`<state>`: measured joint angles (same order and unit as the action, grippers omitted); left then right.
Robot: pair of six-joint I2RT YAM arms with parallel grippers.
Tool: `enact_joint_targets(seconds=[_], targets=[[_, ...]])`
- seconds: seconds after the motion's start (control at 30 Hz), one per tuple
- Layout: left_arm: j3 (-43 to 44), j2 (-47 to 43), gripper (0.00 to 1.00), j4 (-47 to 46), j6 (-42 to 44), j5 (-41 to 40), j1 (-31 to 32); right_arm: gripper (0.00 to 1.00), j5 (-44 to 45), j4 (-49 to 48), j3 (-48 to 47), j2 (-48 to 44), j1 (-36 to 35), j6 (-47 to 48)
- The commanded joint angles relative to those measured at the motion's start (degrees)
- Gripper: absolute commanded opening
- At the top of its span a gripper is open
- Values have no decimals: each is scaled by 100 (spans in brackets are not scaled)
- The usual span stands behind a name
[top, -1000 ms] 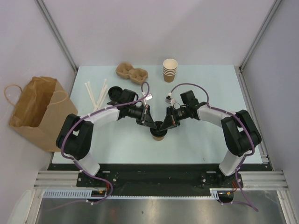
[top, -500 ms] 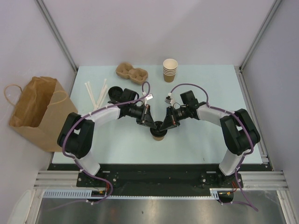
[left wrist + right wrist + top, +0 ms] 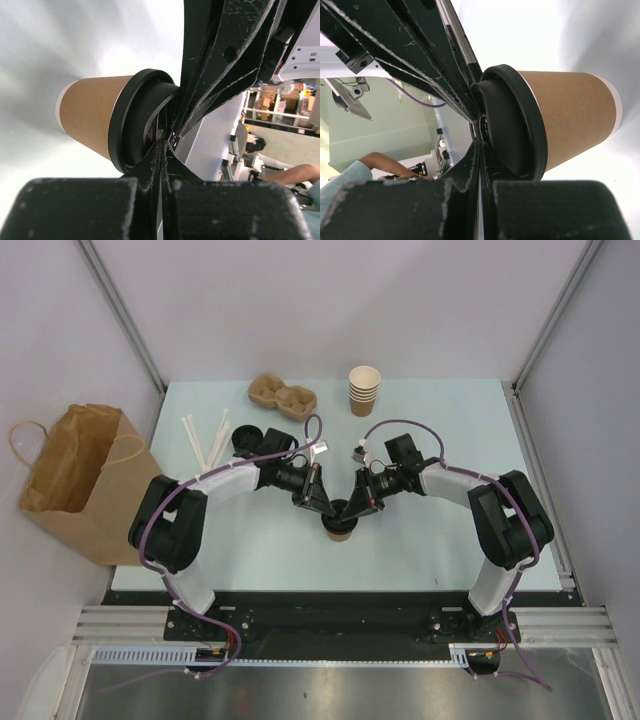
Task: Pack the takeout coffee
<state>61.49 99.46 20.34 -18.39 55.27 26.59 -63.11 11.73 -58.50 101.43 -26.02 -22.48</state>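
left jaws: drawn fully together, gripping nothing, fingertips [image 3: 152, 165] set against the top of the black lid [image 3: 131, 120]. right jaws: likewise shut on themselves, fingertips [image 3: 469, 167] at the same lid from the opposite side. the two sets of tips meet nose to nose over the lid's centre. whether they press on it or only touch cannot be told. the takeout coffee [image 3: 340, 528] stands upright on the counter [image 3: 450, 550] directly beneath the meeting point of both jaws, lid seated on the tan cup. beyond the right jaws, toward the far edge, stands a stack of lidless cups [image 3: 364, 390]. beyond the left jaws lies a pulp cup carrier [image 3: 282, 397]. behind the left jaws, beside that arm's wrist, lies a loose black lid [image 3: 245, 440], with white sticks [image 3: 205, 440] just outboard of it. a brown paper bag [image 3: 70, 480] stands open well outboard of the left jaws, on the counter at its left edge.
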Motion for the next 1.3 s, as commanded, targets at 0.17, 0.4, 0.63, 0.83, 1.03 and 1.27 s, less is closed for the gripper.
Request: enact_joint_targets(seconds=[0.17,0.4,0.63,0.83,1.03,1.27], targets=[[-103,829,0,181,688,-1668,13,0,1266,5,23,527,62,279],[3,952,0,251,706,-1730,13,0,1257,-21,5,685,123,227],[20,1023,0,234,679,-1686,-13,0,1231,-4,5,808,194,270],[-15,1014,0,190,670,-1659,-13,0,1179,-4,5,949,194,297],[-6,900,0,164,697,-1625,-13,0,1100,-65,5,923,194,297],[-409,75,0,-896,364,-721,-5,0,994,-311,5,650,1,244]])
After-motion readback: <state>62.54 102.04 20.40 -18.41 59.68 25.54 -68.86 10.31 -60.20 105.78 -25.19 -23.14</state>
